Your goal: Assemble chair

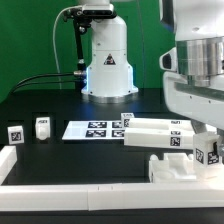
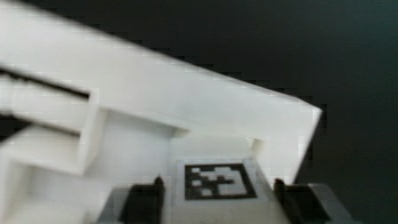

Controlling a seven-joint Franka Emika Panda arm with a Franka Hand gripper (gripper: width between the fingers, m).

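Rail (image 1: 90, 187) up front. Beyond it, on the exterior view's right of the marker board (image 1: 95, 128), the gripper (image 1: 206, 148) pinches a tagged block (image 1: 211, 155) by the chair panels (image 1: 160, 133); two small pieces (image 1: 15, 132) lie off the board's other end. Wrist view: fingers (image 2: 146, 205) clamp the block (image 2: 217, 180).
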